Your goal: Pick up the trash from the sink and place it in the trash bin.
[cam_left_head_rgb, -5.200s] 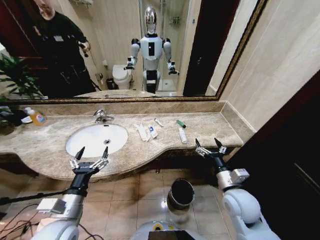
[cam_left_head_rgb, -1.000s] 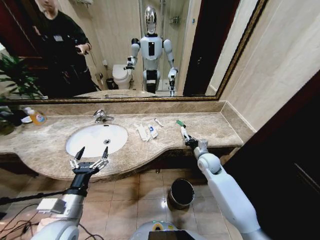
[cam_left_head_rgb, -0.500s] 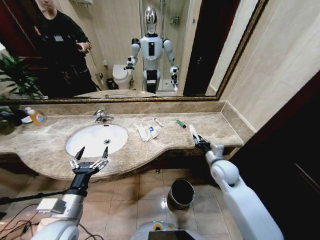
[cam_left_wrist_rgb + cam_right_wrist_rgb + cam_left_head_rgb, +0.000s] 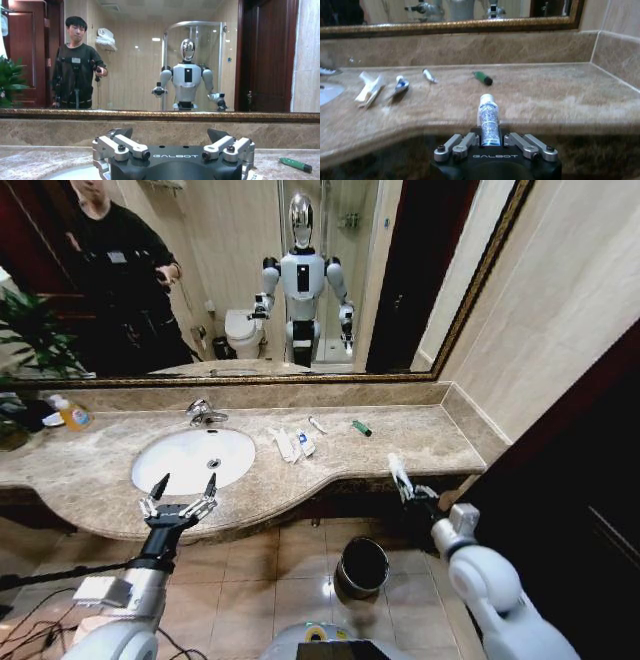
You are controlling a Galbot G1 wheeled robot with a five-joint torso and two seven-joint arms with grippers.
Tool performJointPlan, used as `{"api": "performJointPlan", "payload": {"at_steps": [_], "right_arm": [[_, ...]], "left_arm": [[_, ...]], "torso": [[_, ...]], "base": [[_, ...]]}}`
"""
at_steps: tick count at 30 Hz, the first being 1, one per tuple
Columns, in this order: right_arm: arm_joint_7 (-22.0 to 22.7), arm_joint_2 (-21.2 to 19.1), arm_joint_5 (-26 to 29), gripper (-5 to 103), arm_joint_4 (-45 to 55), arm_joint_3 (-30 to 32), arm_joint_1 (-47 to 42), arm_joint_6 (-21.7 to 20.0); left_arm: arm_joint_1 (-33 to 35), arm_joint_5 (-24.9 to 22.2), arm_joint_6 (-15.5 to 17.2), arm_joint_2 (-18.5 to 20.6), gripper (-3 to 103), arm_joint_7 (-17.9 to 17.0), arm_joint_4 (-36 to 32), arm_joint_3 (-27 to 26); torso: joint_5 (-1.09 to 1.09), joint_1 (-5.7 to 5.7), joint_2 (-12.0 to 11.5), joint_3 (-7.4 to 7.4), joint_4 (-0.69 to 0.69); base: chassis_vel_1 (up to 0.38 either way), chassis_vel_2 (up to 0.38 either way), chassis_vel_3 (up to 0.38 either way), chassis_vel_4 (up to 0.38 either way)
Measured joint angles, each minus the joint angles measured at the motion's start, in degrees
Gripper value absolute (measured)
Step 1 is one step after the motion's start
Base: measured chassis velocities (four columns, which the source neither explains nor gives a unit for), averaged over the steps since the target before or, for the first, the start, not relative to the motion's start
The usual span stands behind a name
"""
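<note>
My right gripper [image 4: 408,490] is shut on a white tube [image 4: 398,471], held just off the front edge of the marble countertop [image 4: 420,442], above and to the right of the trash bin [image 4: 362,565] on the floor. In the right wrist view the tube [image 4: 488,116] stands out between the shut fingers [image 4: 462,144]. More trash lies on the counter to the right of the sink [image 4: 193,458]: white sachets [image 4: 286,445], a thin white stick [image 4: 317,424] and a green piece [image 4: 361,428]. My left gripper [image 4: 183,492] hangs open at the sink's front rim.
A chrome faucet [image 4: 203,412] stands behind the basin. An orange-yellow bottle [image 4: 73,415] sits at the far left beside a plant [image 4: 30,340]. The mirror [image 4: 250,280] spans the back wall. A tiled wall [image 4: 560,330] closes the right side.
My right gripper has drawn back from the counter with the white tube, past the front edge and lower towards the floor side. The left arm has not moved.
</note>
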Motion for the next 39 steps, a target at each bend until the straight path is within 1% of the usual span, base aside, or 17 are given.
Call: {"api": "performJointPlan", "payload": {"at_steps": [3,7,11,12,15,16,17,20,21,25,26,29,30,33,34,38,39], "right_arm": [[-2.49,2.47,-4.48,20,-4.22,-1.25,-1.90,3.57],[-3.65,3.98,-6.58,20,-8.04,-2.23,-1.34,5.28],[-5.55,6.66,-9.40,20,-16.66,-4.15,2.31,8.42],[-5.55,6.66,-9.40,20,-16.66,-4.15,2.31,8.42],[-6.75,8.49,-11.56,20,-23.72,-5.04,5.20,9.83],[-7.44,9.07,-12.37,20,-26.12,-5.15,6.06,9.97],[-7.44,9.07,-12.37,20,-26.12,-5.15,6.06,9.97],[-9.77,10.53,-14.04,20,-32.52,-5.48,8.31,9.96],[-9.77,10.53,-14.04,20,-32.52,-5.48,8.31,9.96],[-11.41,12.74,-16.38,20,-40.94,-5.77,11.91,10.80],[-11.41,12.74,-16.38,20,-40.94,-5.77,11.91,10.80],[-12.15,14.30,-19.32,20,-48.14,-5.80,14.89,12.82],[-12.15,14.30,-19.32,20,-48.14,-5.80,14.89,12.82],[-12.63,15.66,-21.51,20,-55.17,-5.52,18.11,15.30],[-12.63,15.66,-21.51,20,-55.17,-5.52,18.11,15.30],[-12.02,16.70,-22.90,20,-63.20,-4.40,21.86,17.55],[-12.02,16.70,-22.90,20,-63.20,-4.40,21.86,17.55]], "left_arm": [[0.00,0.00,0.00,0.00,100,0.00,0.00,0.00],[0.00,0.00,0.00,0.00,100,0.00,0.00,0.00],[0.00,0.00,0.00,0.00,100,0.00,0.00,0.00],[0.00,0.00,0.00,0.00,100,0.00,0.00,0.00],[0.00,0.00,0.00,0.00,100,0.00,0.00,0.00],[0.00,0.00,0.00,0.00,100,0.00,0.00,0.00],[0.00,0.00,0.00,0.00,100,0.00,0.00,0.00],[0.00,0.00,0.00,0.00,100,0.00,0.00,0.00],[0.00,0.00,0.00,0.00,100,0.00,0.00,0.00],[0.00,0.00,0.00,0.00,100,0.00,0.00,0.00],[0.00,0.00,0.00,0.00,100,0.00,0.00,0.00],[0.00,0.00,0.00,0.00,100,0.00,0.00,0.00],[0.00,0.00,0.00,0.00,100,0.00,0.00,0.00],[0.00,0.00,0.00,0.00,100,0.00,0.00,0.00],[0.00,0.00,0.00,0.00,100,0.00,0.00,0.00],[0.00,0.00,0.00,0.00,100,0.00,0.00,0.00],[0.00,0.00,0.00,0.00,100,0.00,0.00,0.00]], "torso": [[0.02,0.00,0.00,0.00,0.00],[0.01,0.01,0.00,0.01,0.00],[0.01,0.01,-0.01,0.01,0.00],[0.01,0.01,-0.01,0.01,0.00],[0.00,0.01,-0.01,0.01,0.01],[0.02,0.01,-0.01,0.01,0.01],[0.02,0.01,-0.01,0.01,0.01],[0.00,0.01,-0.01,0.01,0.00],[0.00,0.01,-0.01,0.01,0.00],[0.01,0.01,-0.01,0.01,0.00],[0.01,0.01,-0.01,0.01,0.00],[0.01,0.01,-0.01,0.01,0.00],[0.01,0.01,-0.01,0.01,0.00],[0.00,0.01,-0.01,0.01,0.00],[0.00,0.01,-0.01,0.01,0.00],[0.01,0.01,-0.01,0.01,0.01],[0.01,0.01,-0.01,0.01,0.01]], "base": [[0.000,0.000,0.000,0.000],[0.000,0.000,0.000,0.000],[0.000,0.000,0.000,0.000],[0.000,0.000,0.000,0.000],[0.000,0.000,0.000,0.000],[0.000,0.000,0.000,0.000],[0.000,0.000,0.000,0.000],[0.000,0.000,0.000,0.000],[0.000,0.000,0.000,0.000],[0.000,0.000,0.000,0.000],[0.000,0.000,0.000,0.000],[0.000,0.000,0.000,0.000],[0.000,0.000,0.000,0.000],[0.000,0.000,0.000,0.000],[0.000,0.000,0.000,0.000],[0.000,0.000,0.000,0.000],[0.000,0.000,0.000,0.000]]}}
